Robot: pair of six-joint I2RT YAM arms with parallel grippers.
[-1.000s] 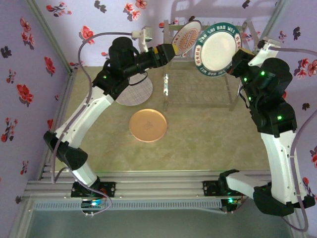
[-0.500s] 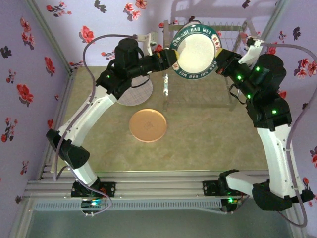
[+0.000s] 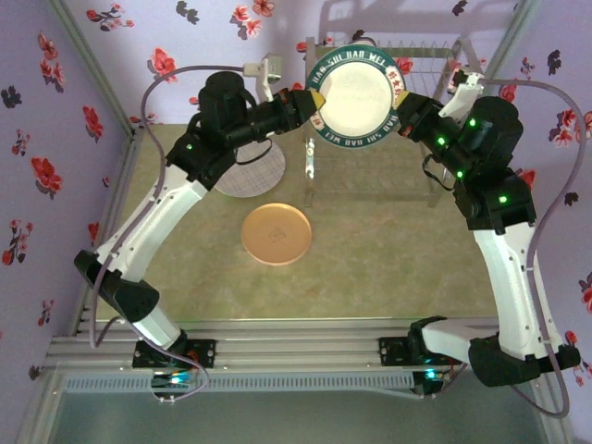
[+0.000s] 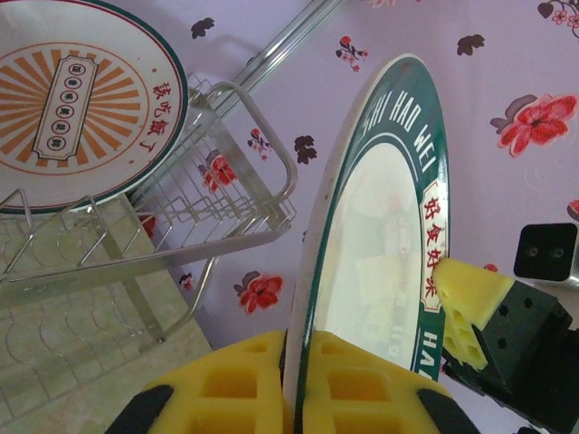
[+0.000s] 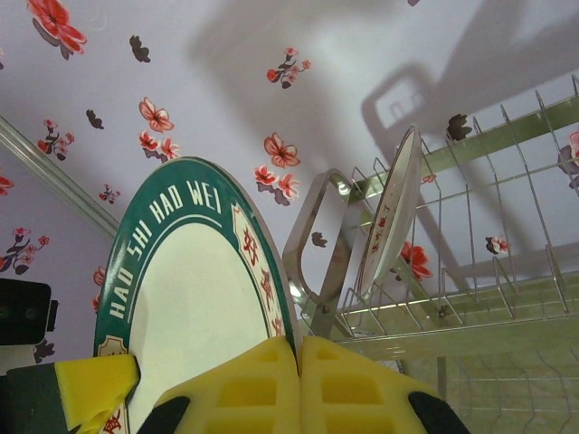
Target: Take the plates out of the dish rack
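Top view: see green-rimmed plate (image 3: pixel 356 92) lifted clear in front of the rack (image 3: pixel 427 61), upright in the air. Left tool (image 3: pixel 314 100) clamped on its left rim, right tool (image 3: pixel 400 104) clamped on the right rim. Looks like a hand-over between arms. Down on the bench (image 3: pixel 388 250): yellow plate (image 3: pixel 277 233) lying flat, pale plate (image 3: pixel 259 176) flat just behind it, partly under the left arm.

Left wrist: yellow pads (image 4: pixel 362 389) shut tight on the plate edge, no gap. Pad of the right tool biting the rim on the far side. Behind, orange-striped plate (image 4: pixel 72 99) standing in the rack slots.

Right wrist: same story, pads (image 5: pixel 362 389) closed on the green rim. Orange-striped plate edge-on in the rack, slots to its right bare.

Progress, judging from this: two unloaded, third in transit, at least one to go. Next up, presumably: release by one tool, then set-down beside the others. Can't tell whether more plates sit hidden behind the lifted one.
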